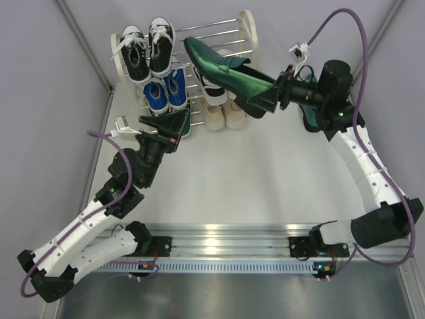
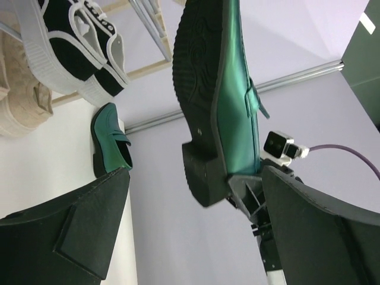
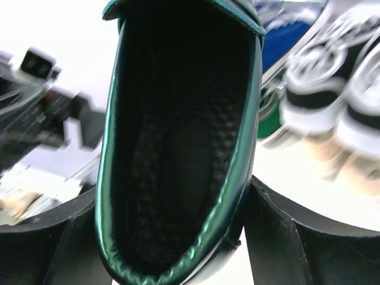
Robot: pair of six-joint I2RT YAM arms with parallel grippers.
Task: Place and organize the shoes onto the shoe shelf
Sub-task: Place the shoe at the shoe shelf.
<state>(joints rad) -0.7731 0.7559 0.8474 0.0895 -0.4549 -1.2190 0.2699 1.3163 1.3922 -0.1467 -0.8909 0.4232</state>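
Grasped at the heel by the right fingers (image 1: pixel 260 100), the green dress shoe (image 1: pixel 219 66) hangs over the shoe shelf (image 1: pixel 247 26), long axis running from them toward ten o'clock, while the left fingers (image 1: pixel 171 127) gape empty at the shelf's seven o'clock.

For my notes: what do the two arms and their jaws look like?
The left arm and right arm have white link shells and black joints; a purple cable trails along each. The jaws are broad matte-black wedges. A small white box sits by each wrist.
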